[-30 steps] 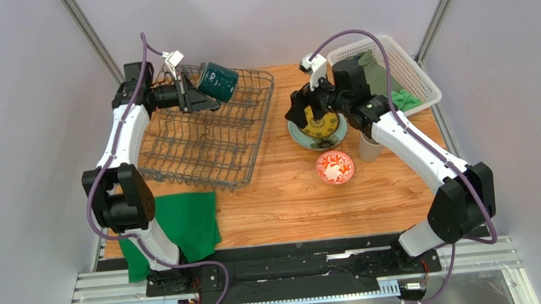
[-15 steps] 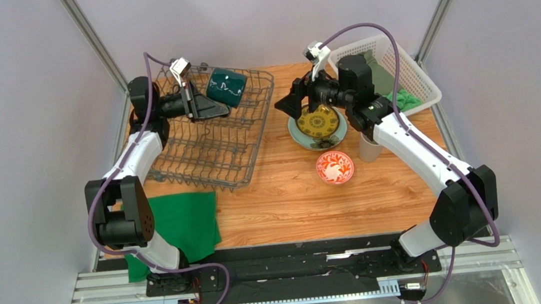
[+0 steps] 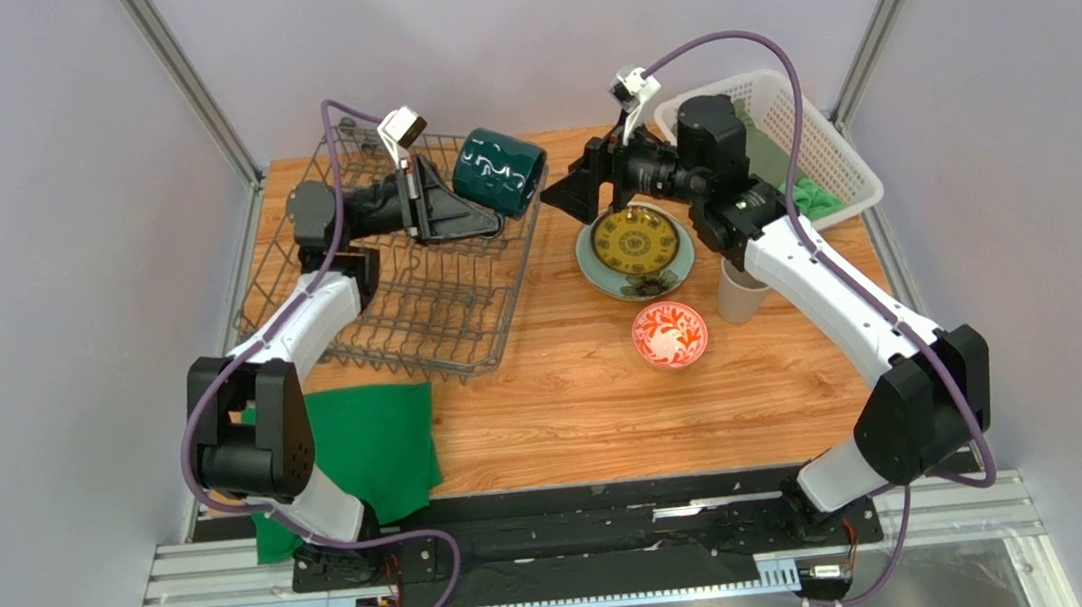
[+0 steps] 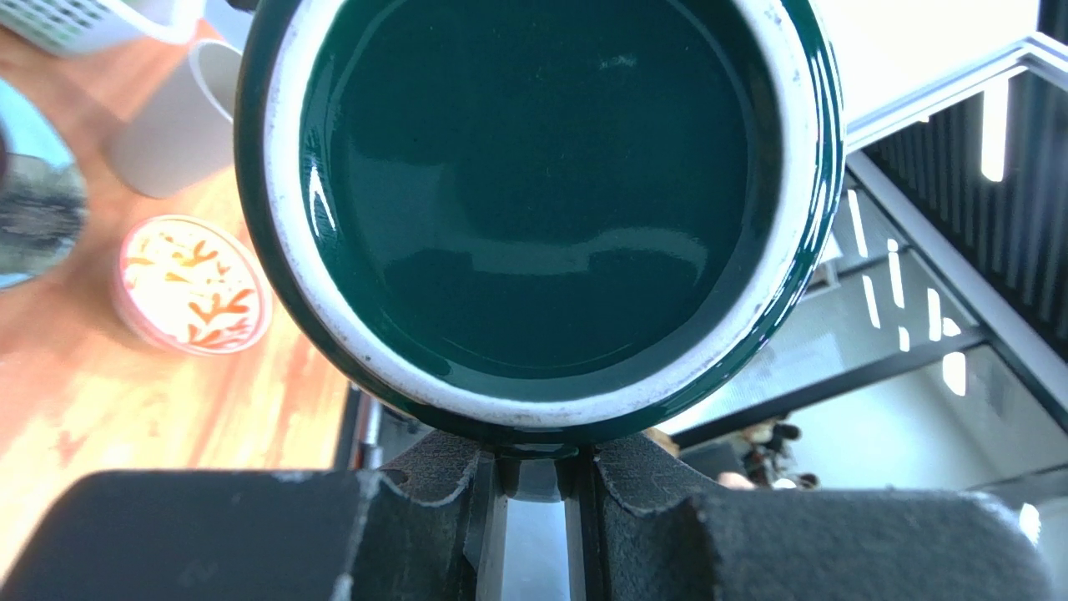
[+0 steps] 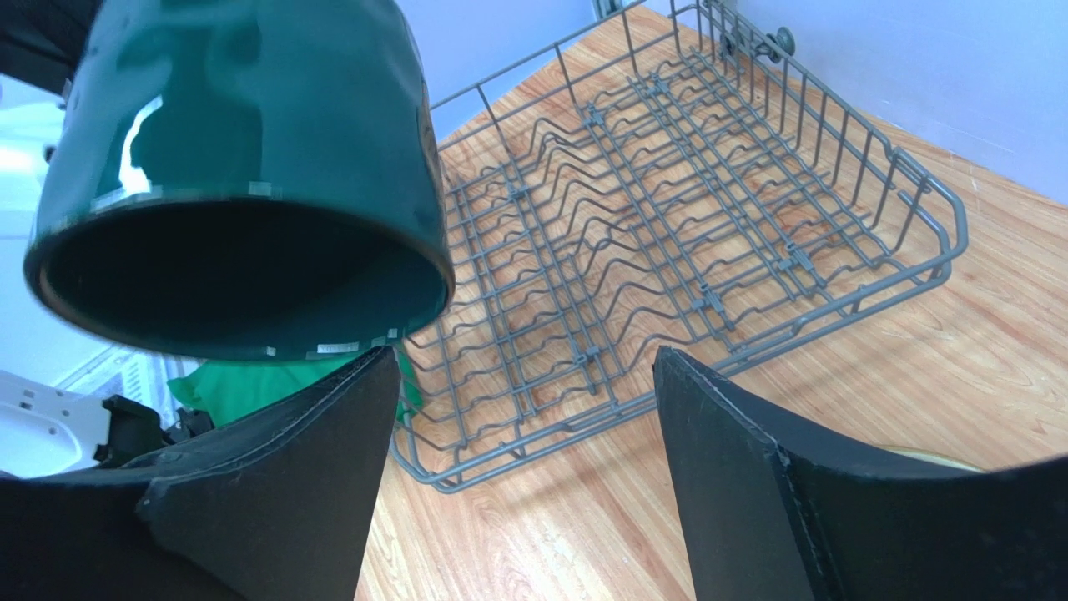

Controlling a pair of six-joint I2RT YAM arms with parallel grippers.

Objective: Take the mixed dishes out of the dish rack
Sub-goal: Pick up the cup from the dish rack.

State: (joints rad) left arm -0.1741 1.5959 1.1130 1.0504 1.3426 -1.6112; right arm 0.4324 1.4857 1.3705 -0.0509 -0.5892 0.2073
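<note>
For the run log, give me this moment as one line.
left gripper: shut on green mug, aloft near rack corner | right gripper: open, empty, by yellow plate | also out: red bowl, cup | rack: no dishes seen

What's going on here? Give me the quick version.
The left claw is shut on the dark green mug, holding it on its side in the air near the far right corner of the dish rack. The right claw is open, close beside the mug and above the yellow patterned plate. No other dishes show in the rack. The plate, the small red-and-white bowl and the beige cup already sit on the table.
</note>
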